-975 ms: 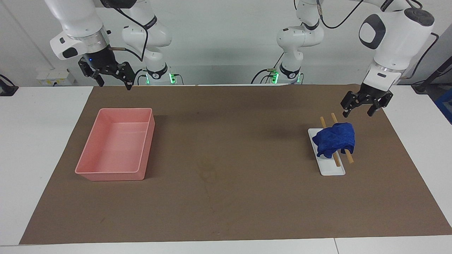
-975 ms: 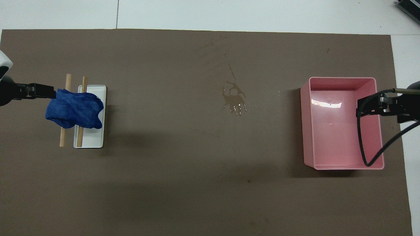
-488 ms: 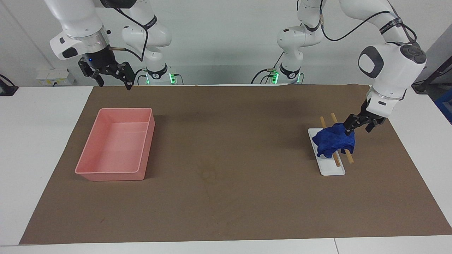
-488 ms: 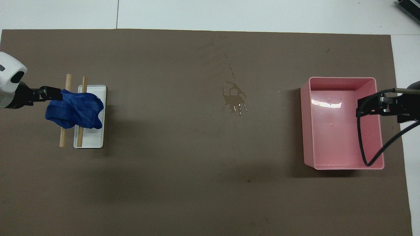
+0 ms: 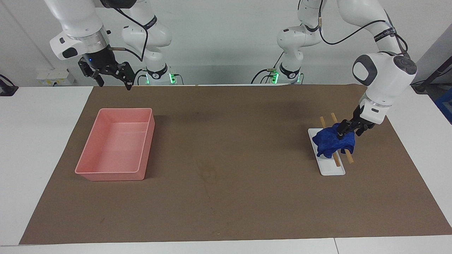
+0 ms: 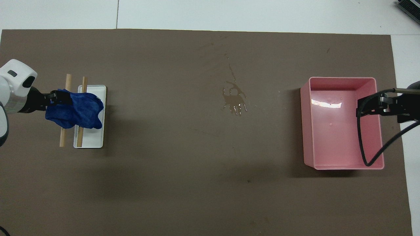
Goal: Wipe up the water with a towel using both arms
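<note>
Early stage: left gripper [image 5: 348,131] is down on the towel [image 5: 332,143], which is draped over two wooden rods [image 5: 348,155] on the white tray [image 5: 332,169]; grip state unclear. Water [image 6: 234,100] mid-table is unwiped. Right gripper [image 5: 111,76] waits, released, above the mat edge near the pink tub [image 5: 116,144].

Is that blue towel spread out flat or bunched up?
Bunched up: the towel lies in a wrinkly heap over two wooden sticks on the white tray.

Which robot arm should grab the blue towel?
The left one. Its pincer is right down at the towel on the wooden sticks, while the right pincer waits up in the air at the pink tub's end.
</note>
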`<state>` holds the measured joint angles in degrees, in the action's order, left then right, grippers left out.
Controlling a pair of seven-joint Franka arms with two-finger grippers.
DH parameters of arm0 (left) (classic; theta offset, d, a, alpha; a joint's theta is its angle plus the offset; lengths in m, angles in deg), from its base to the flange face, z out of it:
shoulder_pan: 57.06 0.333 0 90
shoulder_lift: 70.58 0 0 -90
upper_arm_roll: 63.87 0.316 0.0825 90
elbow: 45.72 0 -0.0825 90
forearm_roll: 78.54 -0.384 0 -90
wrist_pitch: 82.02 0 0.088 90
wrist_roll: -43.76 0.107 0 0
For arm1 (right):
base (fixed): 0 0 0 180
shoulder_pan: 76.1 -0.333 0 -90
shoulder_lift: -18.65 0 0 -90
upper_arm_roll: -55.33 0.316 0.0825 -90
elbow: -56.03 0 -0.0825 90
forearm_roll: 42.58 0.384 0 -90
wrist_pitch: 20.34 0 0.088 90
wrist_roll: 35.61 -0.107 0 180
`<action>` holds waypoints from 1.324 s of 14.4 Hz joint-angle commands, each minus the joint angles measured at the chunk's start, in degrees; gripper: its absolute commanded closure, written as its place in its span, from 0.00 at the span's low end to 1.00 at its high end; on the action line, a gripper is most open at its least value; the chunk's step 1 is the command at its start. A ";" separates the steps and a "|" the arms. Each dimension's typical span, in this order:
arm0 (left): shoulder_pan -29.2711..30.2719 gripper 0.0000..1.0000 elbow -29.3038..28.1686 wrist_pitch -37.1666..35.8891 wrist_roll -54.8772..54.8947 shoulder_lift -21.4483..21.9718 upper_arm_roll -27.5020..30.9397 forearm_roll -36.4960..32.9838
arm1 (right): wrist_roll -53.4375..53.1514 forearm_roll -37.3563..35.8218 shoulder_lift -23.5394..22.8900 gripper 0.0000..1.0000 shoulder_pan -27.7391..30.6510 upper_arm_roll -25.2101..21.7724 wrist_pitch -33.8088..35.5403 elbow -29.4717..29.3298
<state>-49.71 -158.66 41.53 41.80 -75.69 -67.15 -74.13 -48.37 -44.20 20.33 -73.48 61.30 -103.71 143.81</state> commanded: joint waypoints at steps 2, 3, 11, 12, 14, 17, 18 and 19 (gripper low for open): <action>-0.23 1.00 -1.33 -1.02 -0.50 1.34 -0.41 1.56 | -0.24 -0.05 0.79 0.00 0.63 0.27 0.22 0.46; -0.32 1.00 -0.54 -3.21 -0.59 1.34 -0.41 3.39 | -0.24 -0.14 0.79 0.00 0.63 0.27 0.22 0.46; 0.56 1.00 9.04 -16.84 -7.77 0.98 -0.23 14.38 | -0.24 -0.05 0.87 0.00 0.01 0.36 0.39 0.55; 0.56 1.00 9.75 -18.24 -11.19 1.25 -0.23 15.62 | -0.16 -0.05 0.96 0.00 0.01 0.36 0.39 0.55; 0.21 1.00 10.80 -21.49 -22.85 2.04 -0.32 17.29 | -0.59 0.99 0.96 0.00 -0.08 0.45 0.22 0.63; -0.41 1.00 10.89 -25.54 -38.24 3.97 -0.85 21.85 | -4.87 6.08 0.96 0.00 -0.16 1.49 -0.40 0.55; -0.49 1.00 10.81 -26.68 -43.78 4.50 -0.93 24.65 | -7.69 8.45 0.96 0.00 -0.25 1.59 -0.40 0.55; -0.49 1.00 10.72 -26.96 -49.75 4.85 -0.94 27.99 | -10.06 10.91 0.87 0.00 -0.25 1.94 -0.66 0.55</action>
<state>-49.98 -147.82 16.78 1.84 -72.38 -68.36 -50.93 -53.94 -37.08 20.38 -73.82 62.58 -103.74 143.81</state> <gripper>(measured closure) 0.815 0.000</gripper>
